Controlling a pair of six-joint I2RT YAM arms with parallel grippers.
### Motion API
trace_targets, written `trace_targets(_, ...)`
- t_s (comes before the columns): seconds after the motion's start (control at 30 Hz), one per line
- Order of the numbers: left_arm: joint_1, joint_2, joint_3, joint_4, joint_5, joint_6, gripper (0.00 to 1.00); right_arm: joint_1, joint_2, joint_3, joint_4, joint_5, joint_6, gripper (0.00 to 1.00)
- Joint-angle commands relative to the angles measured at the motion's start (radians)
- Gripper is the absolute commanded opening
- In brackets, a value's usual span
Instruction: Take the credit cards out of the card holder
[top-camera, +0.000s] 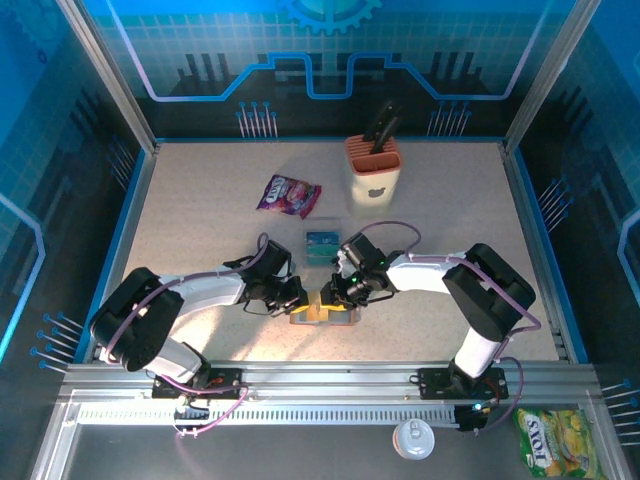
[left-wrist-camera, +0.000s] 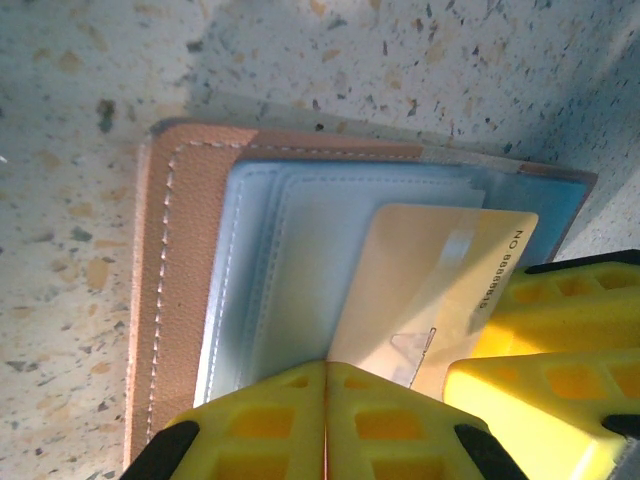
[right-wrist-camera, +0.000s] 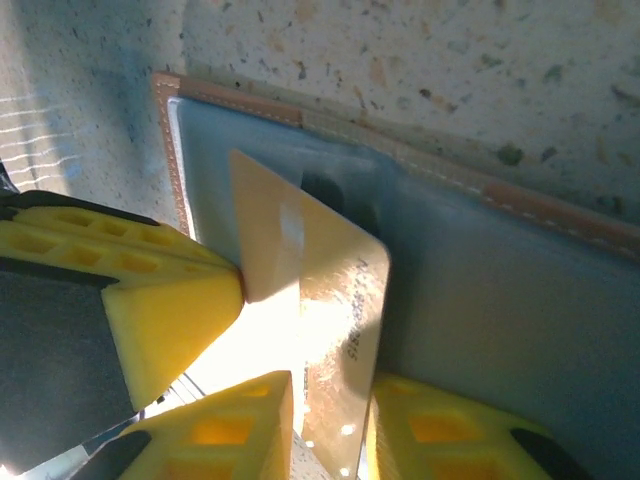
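Table: speckled beige, blue walls | left gripper closed on card holder | right gripper closing on tan card

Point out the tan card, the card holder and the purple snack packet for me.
tan card (left-wrist-camera: 430, 285), left wrist view: on the card's bare face, left of its printed number.
card holder (left-wrist-camera: 185, 290), left wrist view: on the brown stitched border.
purple snack packet (top-camera: 288, 195), top external view: on the packet's middle.

The top external camera looked down from above and behind the arm bases across the whole table. Each wrist camera pointed steeply down at close range over its own yellow fingers. Both shared the open card holder and a tan card.
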Motion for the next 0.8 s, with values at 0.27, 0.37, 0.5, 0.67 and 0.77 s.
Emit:
trace_targets(0.27, -0.006, 0.021, 0.003, -0.044, -0.017, 0.002, 0.09, -0.012, -0.013, -0.031, 0.045, -0.020, 0.026, 0.12)
trace_targets(0.37, -0.005, 0.019, 0.003, -0.046, -0.017, 0.002, 0.09, -0.015, -0.025, -0.039, 0.037, -0.014, 0.024, 0.11)
trace_targets(0.5, -0.005, 0.016, 0.002, -0.051, -0.019, 0.003, 0.09, -0.025, -0.058, -0.061, 0.018, -0.005, 0.014, 0.09)
trace_targets(0.67, -0.005, 0.013, 0.005, -0.055, -0.022, 0.004, 0.09, -0.040, -0.109, -0.085, -0.021, 0.004, -0.001, 0.08)
trace_targets(0.77, -0.005, 0.009, 0.006, -0.055, -0.024, 0.004, 0.09, -0.043, -0.139, -0.085, -0.059, 0.012, -0.020, 0.07)
